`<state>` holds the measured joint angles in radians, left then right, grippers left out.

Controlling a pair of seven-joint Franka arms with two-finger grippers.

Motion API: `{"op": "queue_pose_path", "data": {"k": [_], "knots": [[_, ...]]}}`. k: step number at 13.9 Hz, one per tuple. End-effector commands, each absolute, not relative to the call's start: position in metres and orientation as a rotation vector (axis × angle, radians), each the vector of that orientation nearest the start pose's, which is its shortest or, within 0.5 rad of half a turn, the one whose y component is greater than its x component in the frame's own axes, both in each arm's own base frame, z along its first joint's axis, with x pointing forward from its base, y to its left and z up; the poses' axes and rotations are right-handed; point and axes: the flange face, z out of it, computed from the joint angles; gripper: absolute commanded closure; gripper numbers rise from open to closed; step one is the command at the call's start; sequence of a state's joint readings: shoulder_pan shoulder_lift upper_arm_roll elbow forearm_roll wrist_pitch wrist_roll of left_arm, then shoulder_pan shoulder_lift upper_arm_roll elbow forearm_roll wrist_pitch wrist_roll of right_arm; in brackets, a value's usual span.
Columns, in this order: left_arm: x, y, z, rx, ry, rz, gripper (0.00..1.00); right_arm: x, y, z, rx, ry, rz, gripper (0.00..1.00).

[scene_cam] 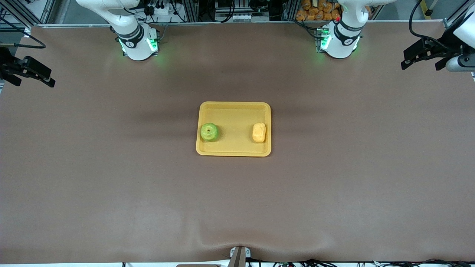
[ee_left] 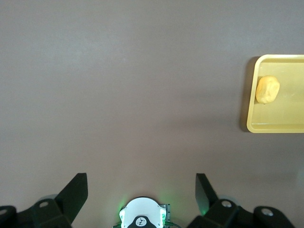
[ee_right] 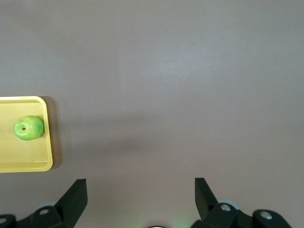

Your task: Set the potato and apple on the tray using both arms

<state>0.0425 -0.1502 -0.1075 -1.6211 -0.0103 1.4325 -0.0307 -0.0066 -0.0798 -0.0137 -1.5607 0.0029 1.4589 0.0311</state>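
Note:
The yellow-orange tray (scene_cam: 233,122) lies flat in the middle of the table. The green apple (scene_cam: 209,132) sits in it toward the right arm's end, and the potato (scene_cam: 259,132) lies in it toward the left arm's end. The left wrist view shows the potato (ee_left: 267,89) on the tray (ee_left: 285,118). The right wrist view shows the apple (ee_right: 29,128) on the tray (ee_right: 23,156). My left gripper (scene_cam: 421,63) is open and empty, held high over the left arm's end of the table, as the left wrist view (ee_left: 141,183) confirms. My right gripper (scene_cam: 34,81) is open and empty, high over the right arm's end, also in the right wrist view (ee_right: 140,185).
A brown mat (scene_cam: 111,178) covers the table. The two white arm bases (scene_cam: 138,44) (scene_cam: 339,40) with green lights stand at the edge farthest from the front camera. A small bracket (scene_cam: 238,256) sits at the nearest edge.

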Motion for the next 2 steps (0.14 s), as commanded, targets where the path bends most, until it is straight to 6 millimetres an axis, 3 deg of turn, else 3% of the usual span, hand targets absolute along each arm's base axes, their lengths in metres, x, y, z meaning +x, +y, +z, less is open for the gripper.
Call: {"op": "queue_pose_path", "data": {"k": [1,2], "knots": [[0.4911,-0.0339,0.6744,-3.115,-0.023,0.07,0.0,0.5207,-0.0121,0.6663,-3.117,0.07,0.026,0.0],[0.4911,-0.034,0.6732,-3.116,-0.03,0.08,0.0,0.5206,-0.0121,0.6662,-3.116,0.07,0.029,0.0]]}}
